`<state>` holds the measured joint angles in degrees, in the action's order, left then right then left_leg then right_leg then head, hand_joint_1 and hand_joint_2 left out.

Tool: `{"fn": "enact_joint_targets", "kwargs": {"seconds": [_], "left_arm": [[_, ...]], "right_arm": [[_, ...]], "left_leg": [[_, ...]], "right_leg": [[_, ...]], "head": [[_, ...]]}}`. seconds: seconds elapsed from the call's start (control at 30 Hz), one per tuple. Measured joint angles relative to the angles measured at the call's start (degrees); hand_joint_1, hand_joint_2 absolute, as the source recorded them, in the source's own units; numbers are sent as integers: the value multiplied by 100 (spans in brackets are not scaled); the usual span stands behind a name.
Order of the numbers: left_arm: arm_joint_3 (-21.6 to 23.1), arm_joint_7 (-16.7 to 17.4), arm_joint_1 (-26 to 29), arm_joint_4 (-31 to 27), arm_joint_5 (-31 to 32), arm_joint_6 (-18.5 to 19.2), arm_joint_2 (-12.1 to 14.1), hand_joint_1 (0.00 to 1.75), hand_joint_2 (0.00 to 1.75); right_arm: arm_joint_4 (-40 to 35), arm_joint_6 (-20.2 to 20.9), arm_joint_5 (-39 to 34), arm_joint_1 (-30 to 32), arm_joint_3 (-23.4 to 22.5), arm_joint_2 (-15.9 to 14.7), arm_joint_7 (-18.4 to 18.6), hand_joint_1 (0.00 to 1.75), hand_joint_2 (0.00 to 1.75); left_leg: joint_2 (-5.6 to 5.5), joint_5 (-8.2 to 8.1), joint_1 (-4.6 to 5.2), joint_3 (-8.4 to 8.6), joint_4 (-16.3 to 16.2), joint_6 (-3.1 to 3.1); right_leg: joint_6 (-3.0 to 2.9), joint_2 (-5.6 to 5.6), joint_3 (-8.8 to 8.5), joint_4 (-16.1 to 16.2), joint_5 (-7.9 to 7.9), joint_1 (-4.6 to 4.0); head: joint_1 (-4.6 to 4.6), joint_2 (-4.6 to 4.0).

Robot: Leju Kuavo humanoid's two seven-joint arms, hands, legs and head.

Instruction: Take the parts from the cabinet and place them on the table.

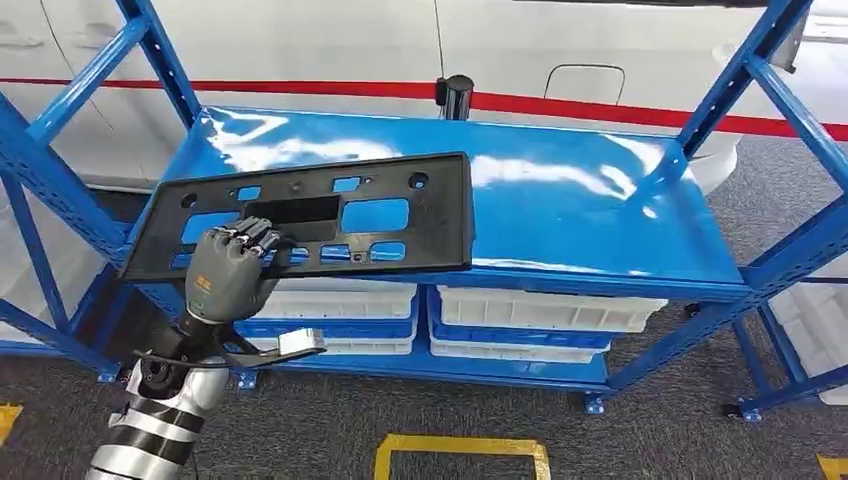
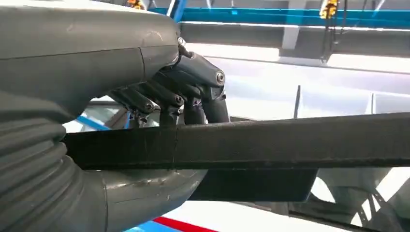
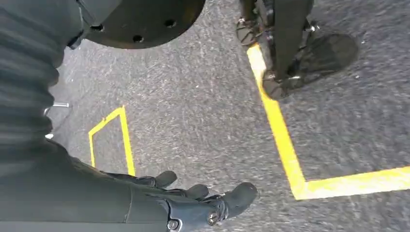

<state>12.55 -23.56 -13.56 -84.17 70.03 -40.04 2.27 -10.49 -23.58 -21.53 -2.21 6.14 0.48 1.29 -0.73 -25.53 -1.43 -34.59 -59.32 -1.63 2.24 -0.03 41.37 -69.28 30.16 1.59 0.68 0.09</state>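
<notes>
A long black plastic plate with several cut-outs [image 1: 330, 215] lies tilted over the front left of the blue shelf top [image 1: 560, 200], its near edge past the shelf's front edge. My left hand [image 1: 232, 270] grips its lower left part, fingers over the top face and thumb underneath. In the left wrist view the dark fingers [image 2: 193, 92] curl over the plate's black edge [image 2: 290, 140] while the grey thumb [image 2: 145, 193] presses from below. My right hand [image 3: 193, 203] hangs over the grey floor, fingers loosely apart and holding nothing.
The blue steel rack has slanted posts at both sides [image 1: 770, 90]. White and blue bins [image 1: 540, 320] sit on its lower shelf. A white vehicle with a red stripe [image 1: 600, 110] stands behind. Yellow floor markings [image 1: 460, 450] lie in front of the rack.
</notes>
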Motion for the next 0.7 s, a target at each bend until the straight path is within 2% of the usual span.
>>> {"fn": "enact_joint_targets", "kwargs": {"seconds": [0.03, 0.07, 0.1, 0.13, 0.17, 0.2, 0.23, 0.27, 0.33, 0.37, 0.4, 0.43, 0.47, 0.5, 0.53, 0.57, 0.6, 0.63, 0.7], "left_arm": [[0, 2, 0, 2, -9, 0, 0, 175, 175], [0, 2, 0, 9, -20, 0, 0, 175, 175], [0, 2, 0, 11, -26, 0, 0, 175, 175], [0, 2, 0, 11, -35, 0, 0, 175, 175], [0, 2, -3, 11, -37, 0, 0, 175, 175], [0, 2, -8, 11, -42, 0, 0, 175, 175], [0, 2, -14, 11, -44, 0, 0, 175, 175], [0, 2, -29, 13, -55, 0, 0, 175, 175], [7, 0, -60, 15, -90, 0, -4, 175, 175], [7, 0, -80, 15, -98, 0, -4, 175, 175], [7, -13, -95, 20, -98, 0, 0, 175, 175], [7, -20, -117, 33, -103, 0, 0, 175, 175], [9, -22, -139, 48, -103, 0, 0, 175, 175], [13, -22, -142, 66, -107, 0, 0, 175, 175], [15, -30, -144, 81, -111, 0, 0, 175, 175], [15, -39, -143, 105, -111, 0, 0, 175, 175], [17, -41, -144, 123, -111, 0, 0, 175, 175], [20, -46, -148, 134, -111, 0, 0, 175, 175], [24, -46, -171, 140, -111, 0, 0, 175, 175]], "right_arm": [[2, 0, 0, -2, 0, -2, -11, 0, 175], [2, 0, 0, -7, 0, -4, -15, 0, 175], [2, 0, 0, -8, 0, -9, -20, 0, 175], [2, 0, -2, -7, -2, -9, -24, 0, 175], [0, 0, -2, -10, -2, -13, -31, 0, 175], [0, 0, -2, -19, -2, -18, -37, 0, 175], [0, 2, -2, -40, -2, -28, -48, 0, 175], [0, 2, -2, -40, -2, -35, -57, 0, 175], [0, 2, -7, -47, -7, -42, -66, 0, 175], [0, 2, -9, -58, -9, -44, -68, 0, 175], [0, 2, -11, -52, -11, -37, -68, 0, 175], [0, 2, -11, -55, -13, -35, -68, 0, 175], [2, 2, -15, -50, -18, -44, -68, 0, 175], [2, 2, -17, -43, -26, -44, -68, 0, 175], [2, 2, -17, -45, -37, -44, -68, 0, 175], [2, 2, -15, -44, -44, -44, -68, 0, 175], [0, 2, -17, -42, -44, -42, -68, 0, 175], [2, 2, -17, -37, -46, -39, -68, 0, 175], [0, 2, -15, -29, -46, -29, -68, 0, 175]], "left_leg": [[7, 57, 22, -81, -2, -11], [13, 112, 37, -153, -5, -10], [14, 161, 46, -216, -5, -7], [13, 210, 55, -275, -6, 3], [13, 255, 57, -324, -6, 16], [12, 300, 59, -361, -6, 35], [12, 337, 65, -386, -14, 64], [30, 392, 73, -378, 18, 111], [38, 461, 52, -371, 50, 195], [35, 511, 48, -367, 91, 246], [39, 487, 30, -417, 43, 267], [43, 251, 43, -482, -80, 274], [48, -131, 33, -583, -428, 285], [48, -420, 27, -688, -825, 307], [48, -664, 23, -815, -1316, 334], [49, -736, 21, -866, -1633, 354], [50, -679, 17, -793, -1674, 361], [54, -530, 6, -590, -1448, 371], [61, -230, -24, 109, -486, 383]], "right_leg": [[2, 0, 139, -455, 187, -1], [42, -1, 165, -681, 229, -2], [85, 0, 54, -625, 170, -7], [129, -1, -191, -318, 36, -17], [146, 0, -528, 152, -100, -31], [119, 0, -910, 686, -168, -52], [25, 0, -1243, 1178, -41, -86], [29, 5, -1252, 1152, -126, -115], [-34, 8, -1152, 1186, -141, -152], [-88, 5, -1137, 1216, -188, -152], [-147, -5, -1139, 1287, -283, -16], [-181, -4, -1140, 1295, -331, -40], [-241, -22, -1081, 1287, -387, -37], [-250, -26, -1032, 1286, -428, -41], [-253, -28, -969, 1281, -475, -49], [-243, -27, -911, 1274, -514, -49], [-229, -27, -861, 1269, -549, -48], [-203, -27, -817, 1257, -580, -40], [-169, -24, -766, 1218, -610, -20]], "head": [[4, 2], [2, 0], [4, 0], [2, 0], [4, 0], [0, 0], [6, 0], [28, 0], [0, 0], [-2, 0], [-2, 0], [22, 0], [28, 0], [33, 0], [30, 0], [30, 0], [33, 0], [33, 0], [33, 0]]}}
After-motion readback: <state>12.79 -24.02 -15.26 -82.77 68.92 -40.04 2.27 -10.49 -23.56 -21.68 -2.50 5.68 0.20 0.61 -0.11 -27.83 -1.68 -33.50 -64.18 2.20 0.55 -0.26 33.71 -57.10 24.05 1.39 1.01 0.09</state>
